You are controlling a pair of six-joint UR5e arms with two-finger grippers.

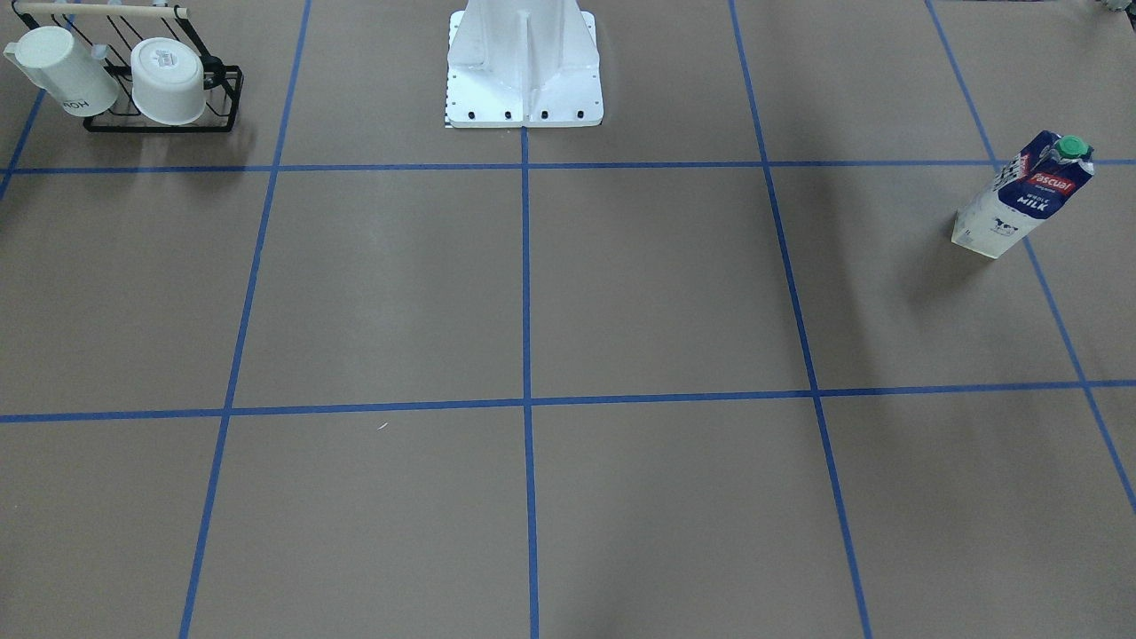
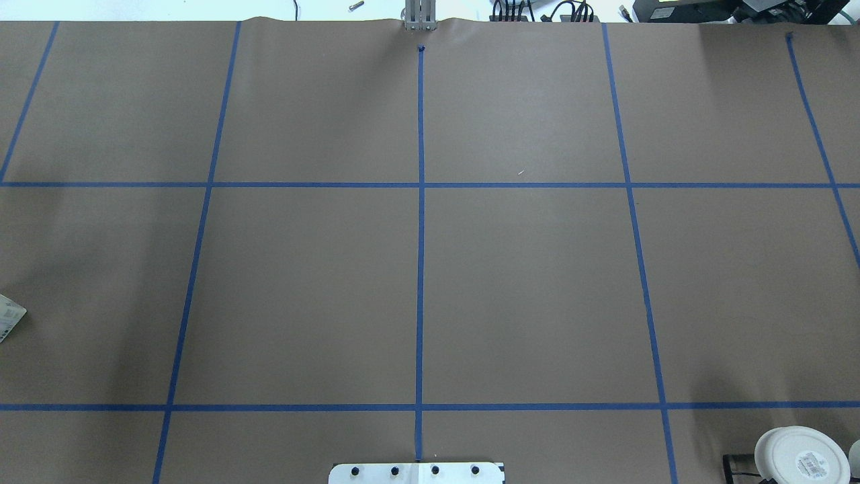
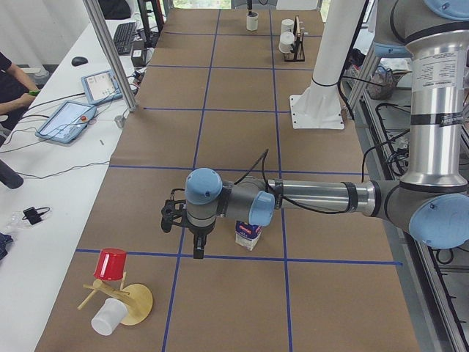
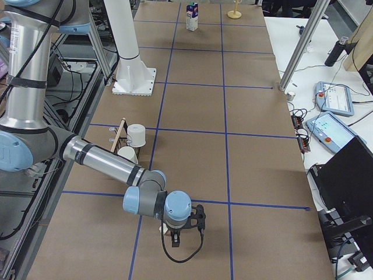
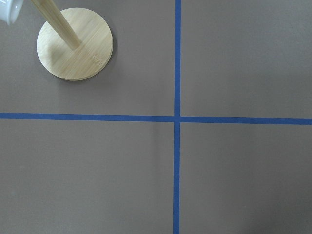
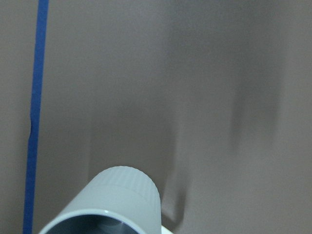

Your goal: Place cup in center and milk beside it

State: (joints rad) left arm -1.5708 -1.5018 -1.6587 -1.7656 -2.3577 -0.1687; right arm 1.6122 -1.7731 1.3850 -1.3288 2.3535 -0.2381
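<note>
The milk (image 1: 1021,200) stands upright near the table's end on my left; it also shows in the exterior left view (image 3: 248,236) and far off in the exterior right view (image 4: 192,16). My left gripper (image 3: 198,251) hangs just beside it, apart from it, and I cannot tell whether it is open. The cup (image 6: 122,204) sits at the bottom edge of the right wrist view and small at the far end of the table (image 3: 252,20). My right gripper (image 4: 175,232) hangs right over it. Its fingers show in no close view.
A black wire rack (image 1: 222,98) by my right side holds a taller lettered mug (image 1: 62,71) and a wider labelled cup (image 1: 169,80). A wooden cup tree (image 5: 74,44) with a red cup (image 3: 111,264) stands at the left end. My base plate (image 1: 524,98) is bolted at the near edge.
</note>
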